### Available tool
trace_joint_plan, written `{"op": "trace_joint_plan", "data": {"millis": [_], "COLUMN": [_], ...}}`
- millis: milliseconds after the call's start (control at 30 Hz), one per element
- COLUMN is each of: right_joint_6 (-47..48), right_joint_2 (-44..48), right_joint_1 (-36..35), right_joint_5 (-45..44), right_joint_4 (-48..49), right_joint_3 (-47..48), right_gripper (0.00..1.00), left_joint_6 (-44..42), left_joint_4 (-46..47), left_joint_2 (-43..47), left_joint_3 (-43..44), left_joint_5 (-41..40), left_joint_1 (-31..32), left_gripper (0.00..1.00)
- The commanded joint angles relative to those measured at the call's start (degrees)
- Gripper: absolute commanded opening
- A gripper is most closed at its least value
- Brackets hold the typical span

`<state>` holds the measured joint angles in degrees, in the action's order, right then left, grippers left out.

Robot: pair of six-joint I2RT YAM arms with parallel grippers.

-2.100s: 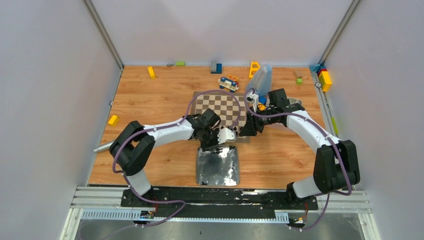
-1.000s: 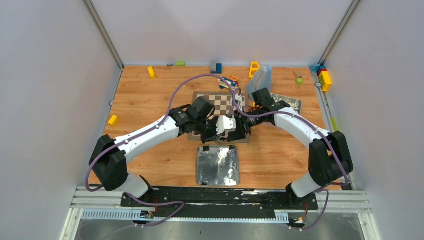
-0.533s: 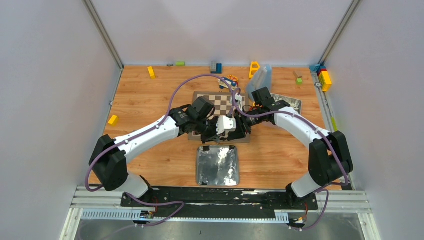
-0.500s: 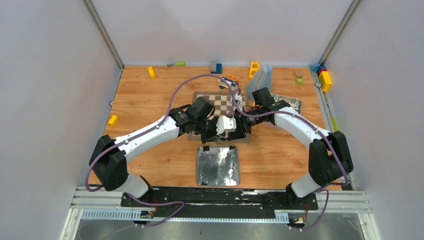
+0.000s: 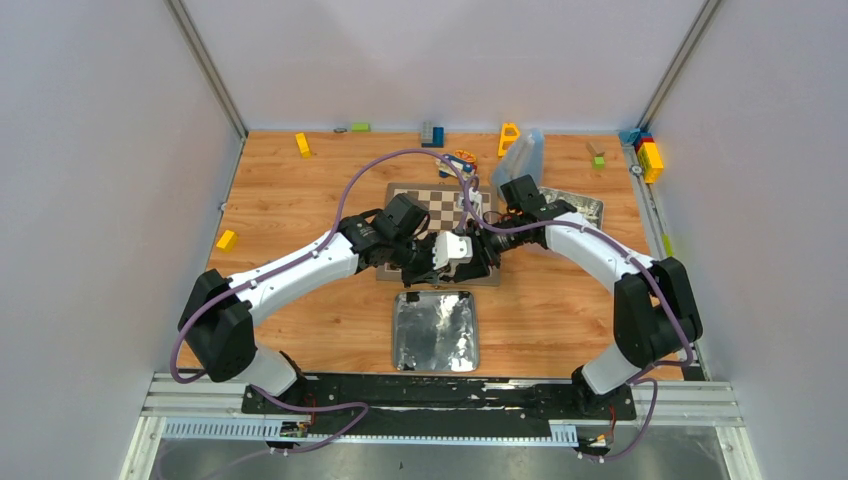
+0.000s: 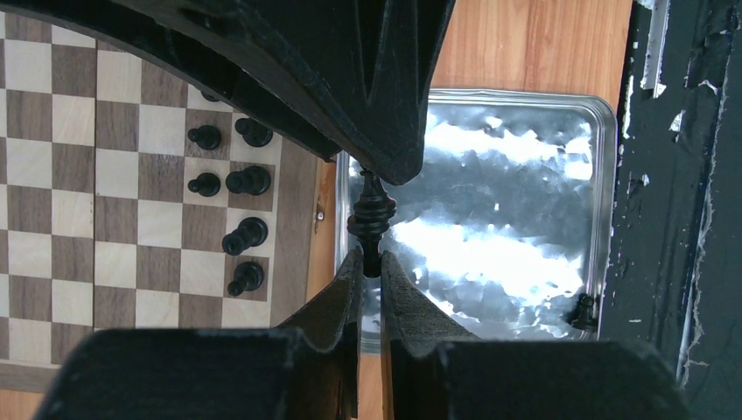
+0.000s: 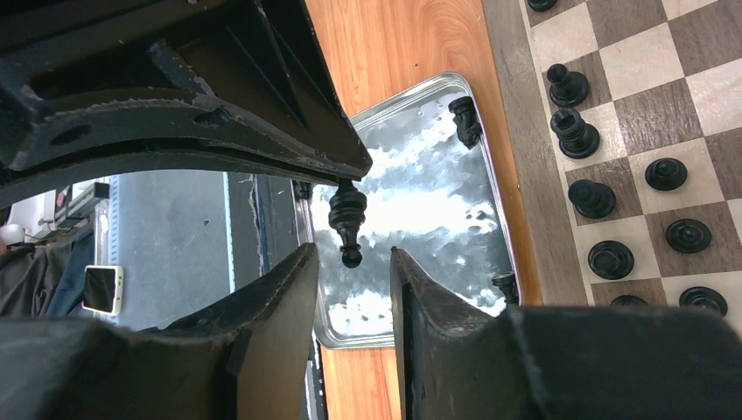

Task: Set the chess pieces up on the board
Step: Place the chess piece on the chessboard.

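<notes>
Left pincer point(image 6: 370, 259) clamped on chess piece point(image 6: 371, 217), right pincer point(image 7: 352, 254) parted around its tip

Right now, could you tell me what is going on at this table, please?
The left gripper has its jaws pinched on one end of a black chess piece above the metal tray. The right gripper faces it, jaws open around the other end without touching, which looks like a hand-over. Several pieces already stand along the board edge, and a few are on the tray.
</notes>
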<state>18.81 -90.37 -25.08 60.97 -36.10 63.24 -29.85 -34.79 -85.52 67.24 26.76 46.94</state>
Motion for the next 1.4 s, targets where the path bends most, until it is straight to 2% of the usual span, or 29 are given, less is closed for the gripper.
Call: {"op": "trace_joint_plan", "data": {"millis": [0, 367, 667, 800, 967, 1233, 1367], "right_joint_6": [1.2, 0.9, 0.8, 0.7, 0.7, 0.7, 0.6], "right_joint_2": [-0.3, -1.7, -1.8, -1.5, -0.9, 0.1, 0.4], "right_joint_1": [-0.3, -0.9, -1.0, -1.0, -1.1, -0.9, -0.7], "right_joint_5": [0.2, 1.3, 2.3, 2.7, 2.8, 2.8, 2.7], "right_joint_4": [1.3, 1.6, 1.6, 1.5, 1.3, 1.3, 1.3], "right_joint_3": [2.1, 2.5, 2.2, 2.2, 1.9, 1.3, 1.3], "right_gripper": [0.37, 0.33, 0.19, 0.10, 0.00, 0.00, 0.00], "left_joint_6": [0.4, 0.7, 0.9, 1.3, 1.9, 2.3, 2.1], "left_joint_4": [1.6, 2.0, 2.5, 3.1, 4.5, 8.4, 9.0], "left_joint_2": [2.3, 2.3, 2.3, 2.4, 3.1, 6.7, 8.4], "left_joint_3": [1.7, 1.7, 1.4, 1.0, 0.3, -2.3, -3.5], "left_joint_5": [1.9, 2.1, 1.9, 1.3, -0.3, -2.6, -2.0], "left_joint_1": [0.1, 0.1, 0.1, 0.1, 0.0, -0.9, -1.4], "left_gripper": [0.00, 0.00, 0.00, 0.01, 0.18, 0.47, 0.54]}}
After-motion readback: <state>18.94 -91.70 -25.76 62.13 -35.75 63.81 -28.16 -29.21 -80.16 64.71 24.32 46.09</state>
